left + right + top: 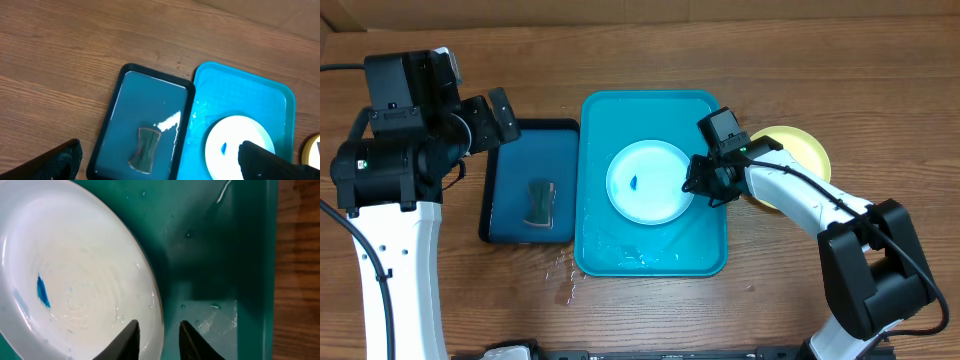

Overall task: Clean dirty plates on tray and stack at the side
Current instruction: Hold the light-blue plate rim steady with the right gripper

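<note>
Right end effector [159, 325] straddles the partly cropped plate [75, 280] rim.

The overhead camera looks straight down from high on the wooden table [640, 50], with the turquoise tray [705, 235] and the dark blue tray [535, 150] whole. The left wrist camera looks down aslant from well above both trays, left fingertips [57, 162] in its lower corners. The right wrist camera sits very close over the white plate [75, 270], right fingertips [127, 340] at its lower edge. All three views share this plate and the turquoise tray.
</note>
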